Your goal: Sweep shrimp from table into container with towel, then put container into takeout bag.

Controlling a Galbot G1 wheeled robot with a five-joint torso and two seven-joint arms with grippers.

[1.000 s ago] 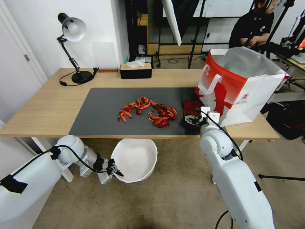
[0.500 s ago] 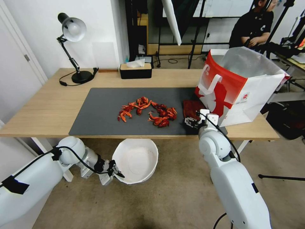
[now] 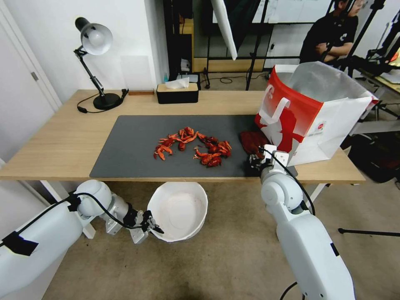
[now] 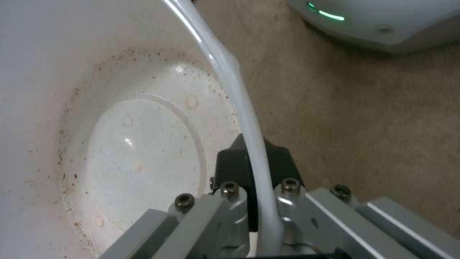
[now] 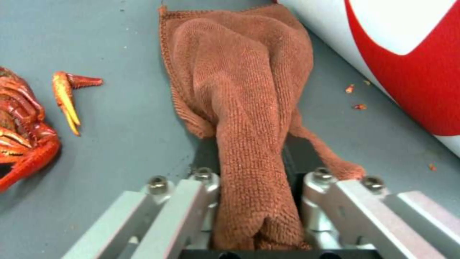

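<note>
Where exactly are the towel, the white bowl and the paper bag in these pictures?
towel (image 5: pixel 249 108): right wrist view, on the bunched brown cloth.
container (image 3: pixel 183 210): head view, on its white inside floor.
takeout bag (image 3: pixel 291 108): head view, on its red front panel.

Room lighting was bright, even and diffuse. The head view bowed straight lines near its edges. The surface (image 3: pixel 62 141) cast a soft shadow on the floor (image 3: pixel 233 258) below. Between the left jaws, the container (image 4: pixel 143 151) rim glared white, close hardware blurred.
</note>
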